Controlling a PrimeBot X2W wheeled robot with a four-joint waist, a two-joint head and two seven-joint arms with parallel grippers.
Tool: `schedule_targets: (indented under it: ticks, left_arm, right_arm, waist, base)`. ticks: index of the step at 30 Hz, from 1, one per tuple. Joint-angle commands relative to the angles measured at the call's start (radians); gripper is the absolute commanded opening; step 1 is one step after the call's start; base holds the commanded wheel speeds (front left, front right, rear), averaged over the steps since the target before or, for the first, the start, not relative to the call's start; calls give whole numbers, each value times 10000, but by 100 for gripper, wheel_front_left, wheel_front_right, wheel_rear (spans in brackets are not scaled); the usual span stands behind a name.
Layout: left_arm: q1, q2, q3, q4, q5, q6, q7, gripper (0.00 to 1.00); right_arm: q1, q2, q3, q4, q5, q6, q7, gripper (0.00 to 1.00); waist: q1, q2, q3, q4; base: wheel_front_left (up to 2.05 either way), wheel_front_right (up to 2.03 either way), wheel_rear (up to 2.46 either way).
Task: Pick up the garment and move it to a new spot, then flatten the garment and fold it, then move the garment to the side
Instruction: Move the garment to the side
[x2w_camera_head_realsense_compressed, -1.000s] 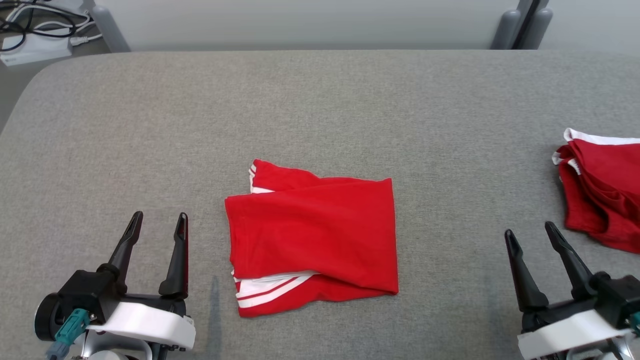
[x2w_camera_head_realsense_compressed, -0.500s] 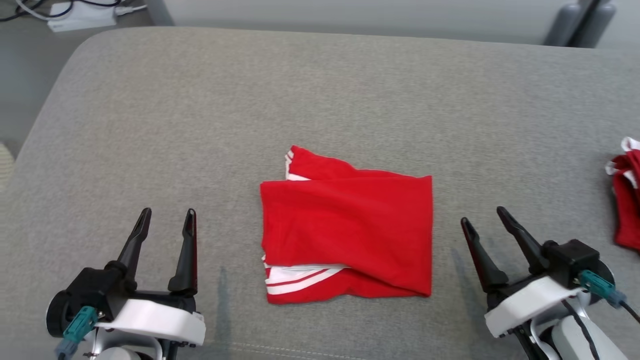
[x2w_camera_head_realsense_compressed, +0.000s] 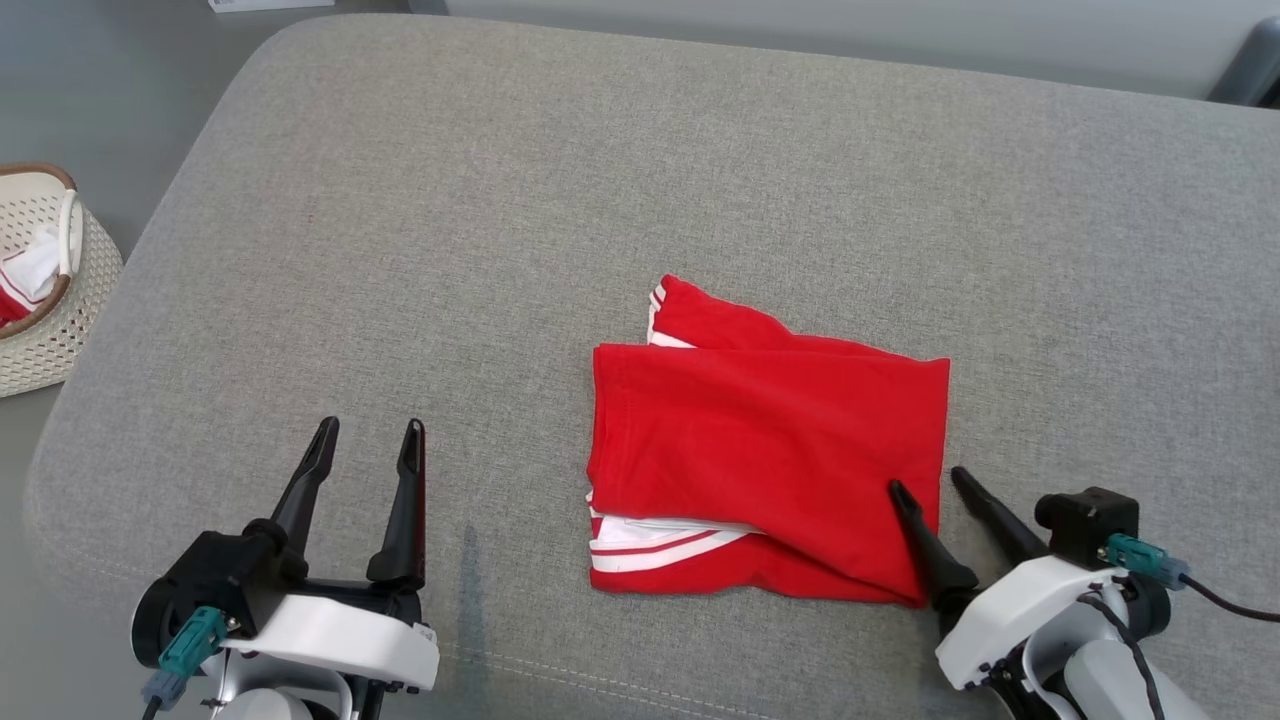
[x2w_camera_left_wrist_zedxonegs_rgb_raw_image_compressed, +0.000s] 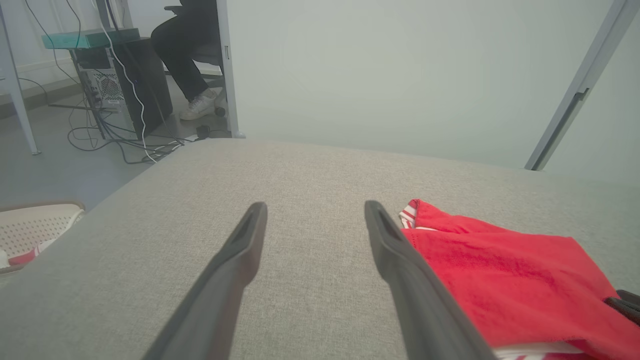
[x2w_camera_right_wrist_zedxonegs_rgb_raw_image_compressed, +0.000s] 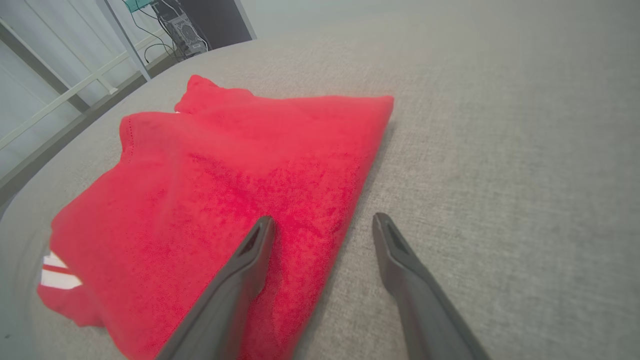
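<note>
The garment is red with white stripes and lies folded into a rough square on the grey padded table. It also appears as a red slab in the right wrist view and at the right of the left wrist view. My right gripper is open, straddling the garment's right edge near its front corner: one finger over the cloth, the other over bare table. My left gripper is open over bare table, well left of the garment.
A white woven basket holding red and white cloth stands off the table's left end. Beyond the table's far left corner are cables, a computer case and a seated person's legs. A pale wall backs the table.
The head camera has turned left, bringing the basket in and the other red cloth at the right out of the picture. My right gripper has come in over the garment's right edge.
</note>
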Motion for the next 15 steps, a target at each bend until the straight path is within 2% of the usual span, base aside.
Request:
schedule_targets:
  ticks: [1,4,5,6,7,15]
  left_arm:
    - [-533,203,418,-149,80,-54,-106,100]
    - [-518,188,467,-115,104,-82,-112,100]
    - [-523,186,479,-109,115,-101,-114,100]
    - [-525,179,490,-102,122,-114,-116,100]
    - [-522,173,495,-93,129,-125,-117,100]
    - [-514,201,555,-152,211,-155,-123,100]
  right_arm:
    - [-166,37,330,-79,250,0,27,100]
    - [-308,67,666,6,694,0,207,100]
    - [-352,58,802,21,837,0,299,65]
    - [-383,61,887,30,1010,0,369,43]
    - [-423,40,949,23,1131,0,364,0]
    - [-661,-409,1328,-189,1329,0,62,0]
  waist:
    - [0,-1,8,0]
    - [0,-1,9,-24]
    - [0,-1,8,-35]
    - [0,-1,-1,-50]
    - [0,-1,-11,-68]
    - [0,-1,-3,-472]
  base:
    - [0,0,0]
    - [0,0,0]
    - [0,0,0]
    - [0,0,0]
    - [0,0,0]
    - [0,0,0]
